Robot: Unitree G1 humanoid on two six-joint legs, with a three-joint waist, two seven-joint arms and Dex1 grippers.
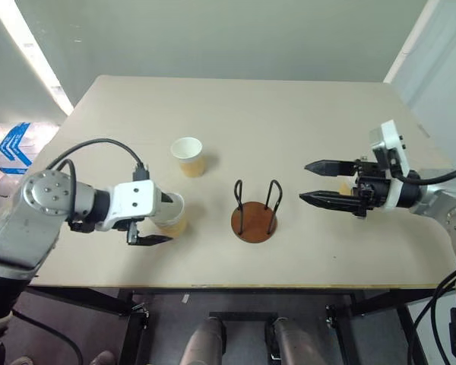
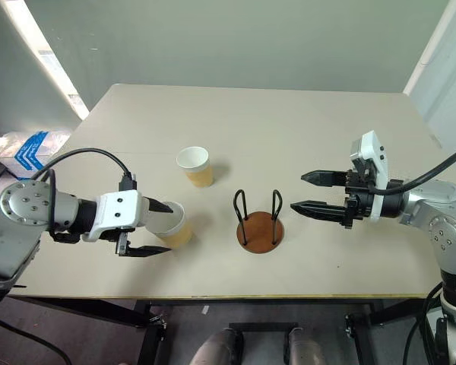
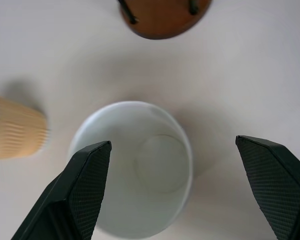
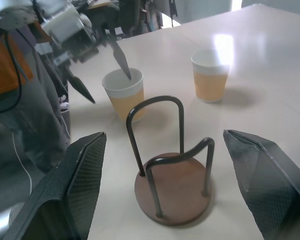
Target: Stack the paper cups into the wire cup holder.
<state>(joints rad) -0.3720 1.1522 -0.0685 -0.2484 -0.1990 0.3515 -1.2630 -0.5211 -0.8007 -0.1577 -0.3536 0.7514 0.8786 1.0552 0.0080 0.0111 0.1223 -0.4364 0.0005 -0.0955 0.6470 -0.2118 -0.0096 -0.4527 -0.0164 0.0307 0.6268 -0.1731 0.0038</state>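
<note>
The left tool (image 2: 158, 228) is spread wide around a paper cup (image 2: 172, 225), one finger reaching over the rim into the mouth and the other outside the wall nearer the table's front edge; it does not look closed on the cup. The right tool (image 2: 308, 191) hangs above the table (image 2: 304, 122) with its fingers parted and nothing between them, pointing across toward the wire cup holder (image 2: 259, 221).

Three paper cups can be counted, one mostly hidden behind the right tool. The other two stand upright on the table, mouths up. The second cup (image 2: 195, 166) is farther back, a little apart from the first and to the left of the holder. Each is small and tapered, with a yellowish-tan ribbed outside, a white inside and a white rim.

There is one wire cup holder: a round rust-brown disc with two black wire loops standing up from it. It sits near the table's front edge, between the two tools, just right of the nearer cup, and no cup is in it.
</note>
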